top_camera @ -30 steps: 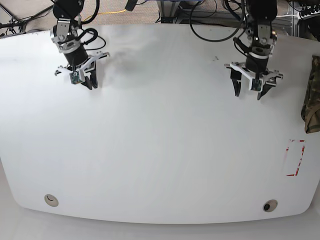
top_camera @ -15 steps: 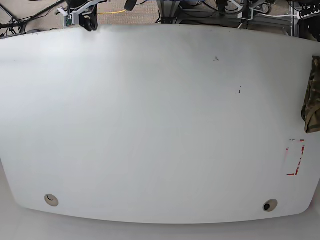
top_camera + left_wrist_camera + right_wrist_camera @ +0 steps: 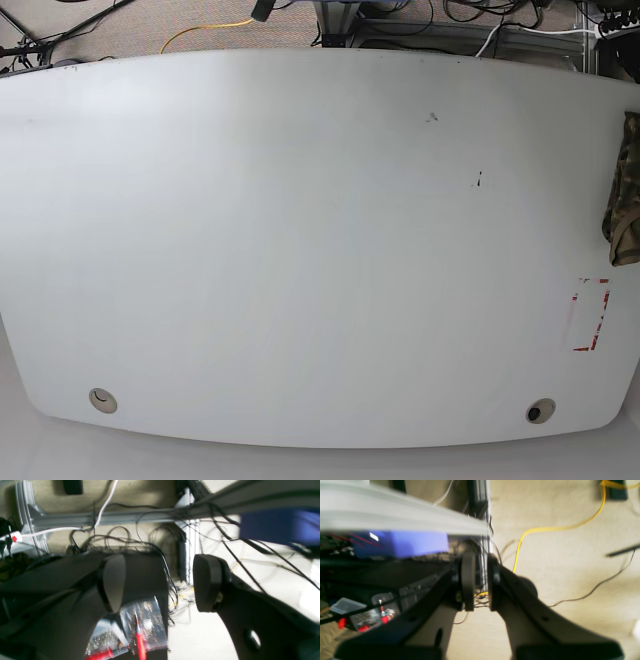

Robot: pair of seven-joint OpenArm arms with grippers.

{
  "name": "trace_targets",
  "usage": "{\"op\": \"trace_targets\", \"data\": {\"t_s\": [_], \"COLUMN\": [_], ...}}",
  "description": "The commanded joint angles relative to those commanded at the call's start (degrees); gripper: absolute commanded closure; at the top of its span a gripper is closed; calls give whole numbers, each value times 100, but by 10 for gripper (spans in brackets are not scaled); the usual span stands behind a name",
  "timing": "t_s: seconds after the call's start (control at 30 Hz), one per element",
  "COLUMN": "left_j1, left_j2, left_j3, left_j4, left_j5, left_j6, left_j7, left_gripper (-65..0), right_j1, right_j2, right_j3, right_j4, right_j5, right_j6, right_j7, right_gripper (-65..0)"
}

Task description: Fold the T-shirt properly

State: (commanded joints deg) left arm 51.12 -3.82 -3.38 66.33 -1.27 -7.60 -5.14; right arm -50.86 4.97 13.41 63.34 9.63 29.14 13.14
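The camouflage T-shirt point(image 3: 625, 190) lies bunched at the far right edge of the white table point(image 3: 300, 250), cut off by the frame in the base view. Neither arm shows in the base view. In the left wrist view my left gripper point(image 3: 160, 583) is open, with nothing between its dark pads point(image 3: 113, 582), and looks at cables and frame rails off the table. In the right wrist view my right gripper point(image 3: 480, 580) has its pads point(image 3: 468, 580) almost together with only a slim gap, holding nothing, over beige floor. The shirt shows in neither wrist view.
A red-marked rectangle point(image 3: 590, 315) sits near the table's right front. Two round holes point(image 3: 102, 400) point(image 3: 540, 411) lie along the front edge. Behind the table are aluminium rails point(image 3: 112, 517), tangled cables, a yellow cable point(image 3: 545, 527) and plastic bags of red-handled tools point(image 3: 140, 625).
Both arms have drawn back from above the table's far side and left the base view. The T-shirt has not moved.
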Motion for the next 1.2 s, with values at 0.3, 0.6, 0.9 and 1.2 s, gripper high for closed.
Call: {"op": "trace_targets", "data": {"t_s": [0.3,0.6,0.9,1.2], "left_j1": [-1855,-3543,-4097,-4202], "left_j2": [-114,-185,-193,-193], "left_j3": [185,176,158,167], "left_j4": [-2734,-4932,-5213,-5204], "left_j5": [18,18,26,9], "left_j6": [0,0,44,26], "left_j7": [26,9,88,422], "left_gripper": [-386,-388,-389,-389], "right_j1": [1547,2664,3631,3833], "right_j2": [44,149,158,123], "right_j3": [-9,-26,-26,-26], "right_j4": [-2171,-3314,-4404,-4413], "right_j5": [-273,-1020,-1626,-1829], "right_j6": [0,-844,-1371,-1688], "right_j7": [0,0,-26,-422], "right_gripper": [-78,-79,-82,-86]}}
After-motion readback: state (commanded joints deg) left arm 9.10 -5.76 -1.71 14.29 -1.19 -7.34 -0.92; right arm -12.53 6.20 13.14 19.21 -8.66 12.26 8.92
